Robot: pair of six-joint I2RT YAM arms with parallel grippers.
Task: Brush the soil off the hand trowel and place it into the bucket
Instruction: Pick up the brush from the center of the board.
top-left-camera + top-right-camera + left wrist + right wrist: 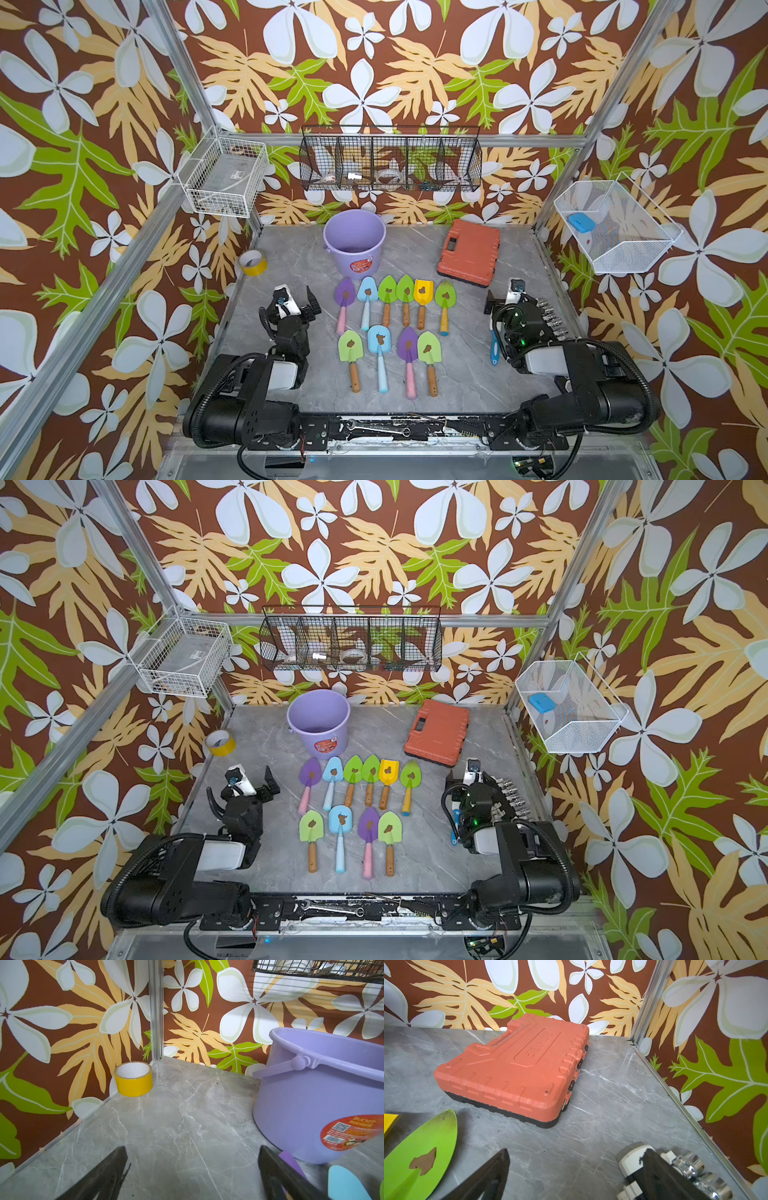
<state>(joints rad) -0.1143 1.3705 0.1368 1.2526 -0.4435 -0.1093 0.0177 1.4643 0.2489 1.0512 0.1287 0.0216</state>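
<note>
Several coloured hand trowels lie in two rows mid-table, from a purple one [344, 291] to a green one [445, 296] in the back row. Each blade carries a brown soil clump [424, 1162]. The lilac bucket [354, 241] [318, 721] [311, 1095] stands upright behind them, nothing visible inside. My left gripper [295, 299] [192, 1151] hovers open left of the trowels, over bare table. On the right side of the rows, by the green trowel [425, 1147], my right gripper [513, 305] [576, 1151] is open too, holding nothing.
An orange-red tool case [469, 253] [512, 1068] lies at the back right. A yellow tape roll [252, 262] [134, 1079] sits in the back left corner. A socket rail [552, 320] and a blue-and-white handle [493, 349] lie by the right arm. Wire baskets hang on the walls.
</note>
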